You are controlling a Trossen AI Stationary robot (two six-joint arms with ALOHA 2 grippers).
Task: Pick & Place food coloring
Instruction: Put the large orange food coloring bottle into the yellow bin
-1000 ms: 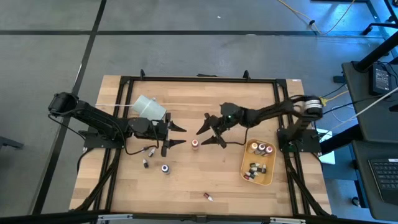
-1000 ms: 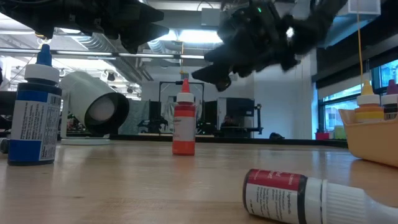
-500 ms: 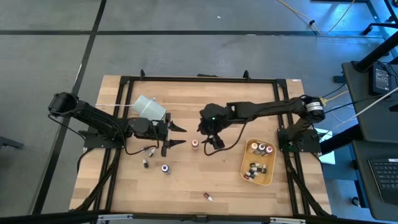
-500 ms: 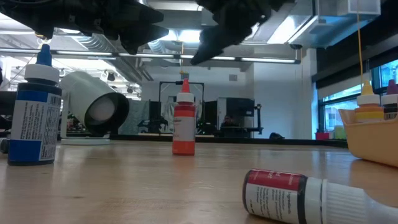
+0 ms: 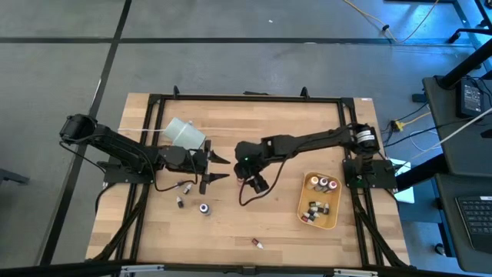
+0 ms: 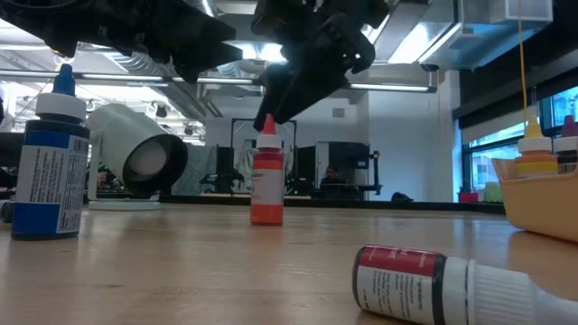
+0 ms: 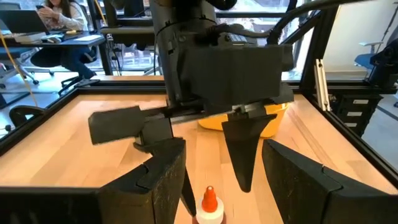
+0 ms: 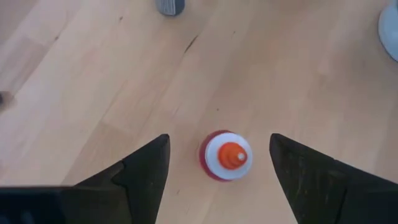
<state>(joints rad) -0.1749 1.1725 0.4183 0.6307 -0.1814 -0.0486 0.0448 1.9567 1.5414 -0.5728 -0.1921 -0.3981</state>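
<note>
An orange-red dropper bottle with a pale cap stands upright on the wooden table; it also shows in the low view and the left wrist view. My right gripper is open and points down over it, one finger on either side, without touching; the low view shows it just above the cap. In the high view the gripper hides the bottle. My left gripper is open and empty, level, a little to the bottle's left.
A tan tray at the right holds several bottles. A blue bottle stands near the front, two small ones lie left of it, and a red one lies near the front edge. A white lamp stands with its head tilted.
My right gripper has gone toward the table's left edge and down, turning from level to pointing down, and now stands over the orange-red bottle. The bottle has kept its place.
</note>
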